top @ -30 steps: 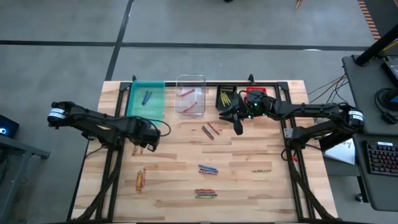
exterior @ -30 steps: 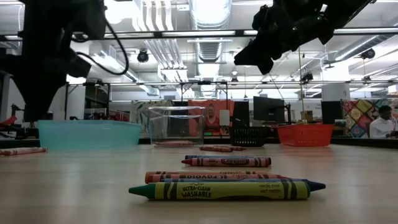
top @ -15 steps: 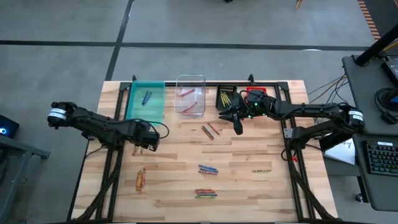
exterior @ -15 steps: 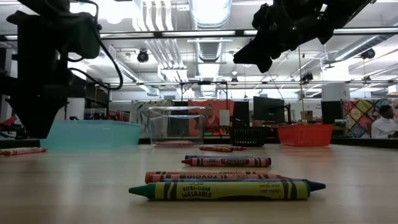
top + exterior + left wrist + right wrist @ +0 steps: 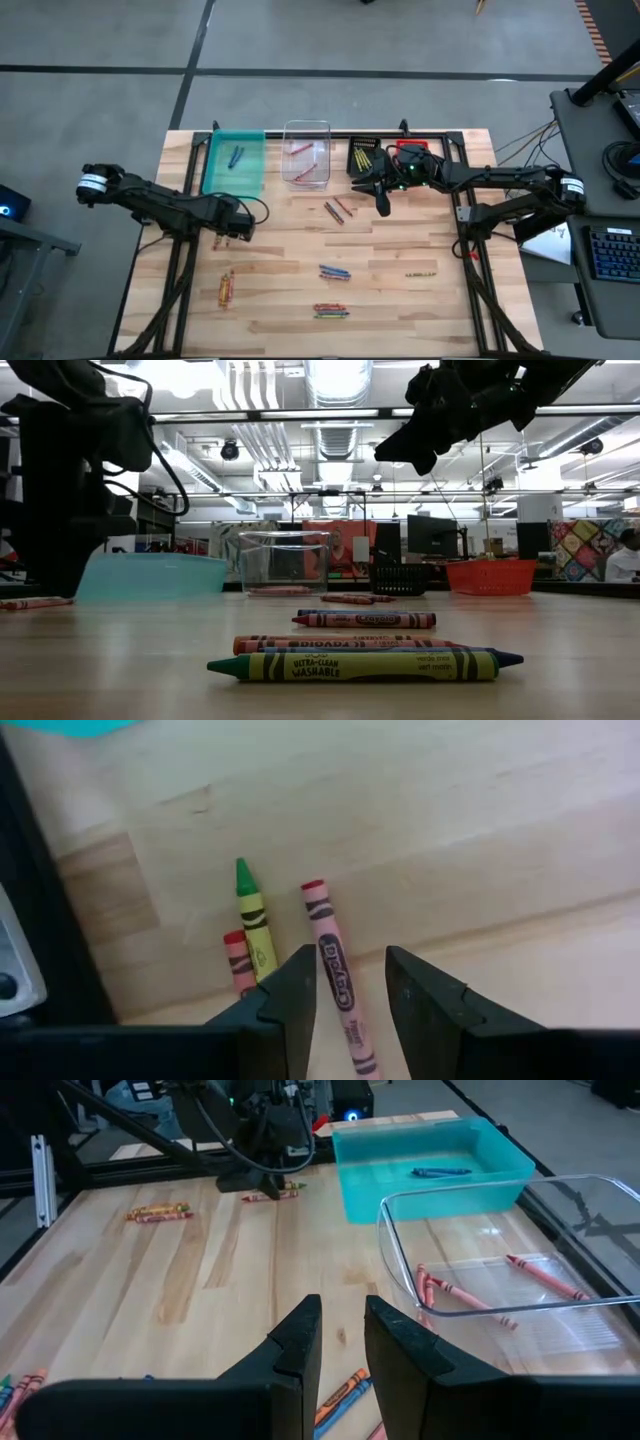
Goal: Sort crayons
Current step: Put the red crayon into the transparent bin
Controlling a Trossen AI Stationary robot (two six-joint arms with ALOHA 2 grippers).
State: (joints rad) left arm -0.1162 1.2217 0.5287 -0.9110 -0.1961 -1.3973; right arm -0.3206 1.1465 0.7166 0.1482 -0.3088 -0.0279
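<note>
Left gripper [image 5: 350, 982] astride pink crayon [image 5: 336, 970].

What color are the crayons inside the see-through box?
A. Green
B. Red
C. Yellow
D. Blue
B: the crayons lying in the clear bin are red crayons, seen through its wall in the right wrist view and also from above; the blue ones lie in the teal bin instead.
</note>
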